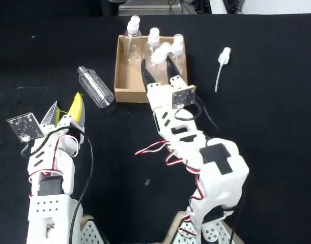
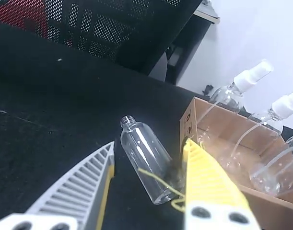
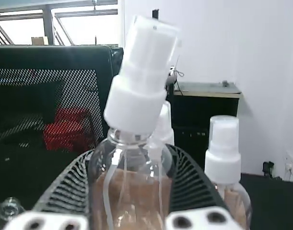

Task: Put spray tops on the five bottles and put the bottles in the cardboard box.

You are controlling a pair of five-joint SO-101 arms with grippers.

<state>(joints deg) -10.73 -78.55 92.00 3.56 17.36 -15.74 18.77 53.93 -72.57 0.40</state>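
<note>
Capped bottle [image 3: 132, 143] clamped in right claw [image 1: 157, 65] at cardboard box [image 1: 125, 94], left claw [image 1: 67, 101] half open, uncapped bottle [image 1: 95, 87] just ahead

Lighting: bright, even.
We logged daylight through windows [image 3: 21, 28], a pale wall [image 3: 208, 43] glowing, glints on the lying bottle [image 1: 95, 87].

Place: most likely a robotics lab or an office workroom.
Work surface: a table under plain black cloth [image 1: 277, 152], laid out as a test bench.
Rig: a left arm [image 1: 48, 193] and a right arm [image 1: 216, 168] of white printed parts at the near edge, with loose red and white wires [image 1: 155, 148] exposed.
Seating: a black mesh office chair [image 2: 88, 28] beyond the far side of the table.
Walls: bare white wall [image 3: 232, 43] on the far right.
Furniture: a dark cabinet [image 3: 208, 115] with a pale top, against that wall.
Daylight: a framed window [image 3: 21, 28] on the far left.
</note>
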